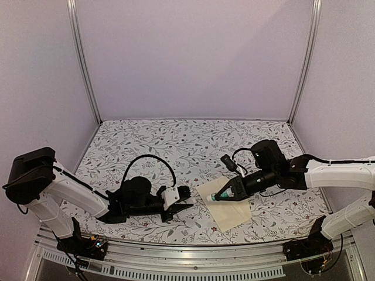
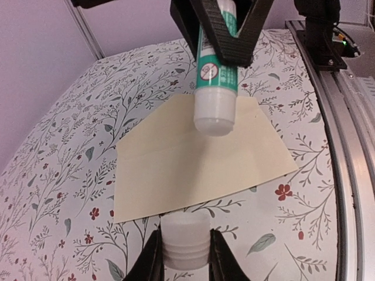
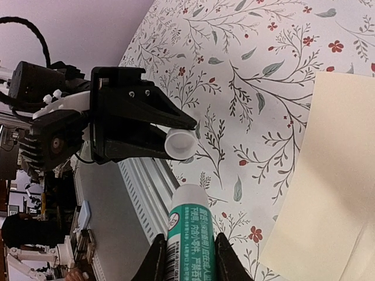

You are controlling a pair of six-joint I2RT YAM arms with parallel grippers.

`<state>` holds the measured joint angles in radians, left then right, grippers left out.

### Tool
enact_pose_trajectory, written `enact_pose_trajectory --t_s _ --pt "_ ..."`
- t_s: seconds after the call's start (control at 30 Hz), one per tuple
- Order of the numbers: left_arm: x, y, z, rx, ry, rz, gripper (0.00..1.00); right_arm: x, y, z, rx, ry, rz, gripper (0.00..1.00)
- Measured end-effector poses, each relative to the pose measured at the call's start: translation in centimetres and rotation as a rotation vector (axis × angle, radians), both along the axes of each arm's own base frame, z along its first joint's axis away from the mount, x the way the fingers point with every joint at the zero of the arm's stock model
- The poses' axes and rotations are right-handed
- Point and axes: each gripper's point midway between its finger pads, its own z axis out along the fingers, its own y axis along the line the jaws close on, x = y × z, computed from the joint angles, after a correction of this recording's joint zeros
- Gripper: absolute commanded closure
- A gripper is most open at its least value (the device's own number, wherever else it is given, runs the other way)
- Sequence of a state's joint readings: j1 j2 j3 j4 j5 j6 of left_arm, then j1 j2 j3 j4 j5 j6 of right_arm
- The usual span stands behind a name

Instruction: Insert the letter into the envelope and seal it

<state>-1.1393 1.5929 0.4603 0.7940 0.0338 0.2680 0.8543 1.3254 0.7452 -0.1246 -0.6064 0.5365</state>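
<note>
The surface point(image 1: 176, 140), covered in a leaf-and-flower print, fills a booth of plain lilac walls point(image 1: 193, 58) with metal posts point(image 1: 82, 64) at the back corners; a slotted metal rail point(image 1: 193, 260) runs along its near edge; the back half lies open, well apart from both arms. The envelope point(image 1: 231, 215) lies flat and askew on the near right part of the surface, one corner near the rail; bare print stretches to its left and behind it. The right gripper point(image 1: 221, 195) reaches in low over the envelope, jaws clamped on a green-and-white glue stick point(image 2: 214, 99) whose white end hangs over the envelope's left edge; the left gripper point(image 1: 184, 199) faces it from just beside that edge, jaws clamped on a small white cap point(image 2: 184, 237).
</note>
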Motion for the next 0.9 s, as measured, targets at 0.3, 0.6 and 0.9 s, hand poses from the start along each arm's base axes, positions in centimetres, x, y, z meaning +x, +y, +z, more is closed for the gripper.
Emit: enact_pose_trajectory --t_s 0.3,0.6,0.9 --pt "0.1 1.3 -1.2 0.027 0.094 0.065 1.00 0.5 -2.4 1.2 0.002 -0.053 -0.077 1.00" --pt "0.7 4.3 -5.6 0.149 0.290 0.265 1.00 1.6 -3.4 1.7 -0.020 -0.121 -0.134 1.00" --pt "0.3 6.4 -8.8 0.232 0.464 0.406 1.00 2.2 -4.1 0.9 -0.067 -0.145 -0.167 1.00"
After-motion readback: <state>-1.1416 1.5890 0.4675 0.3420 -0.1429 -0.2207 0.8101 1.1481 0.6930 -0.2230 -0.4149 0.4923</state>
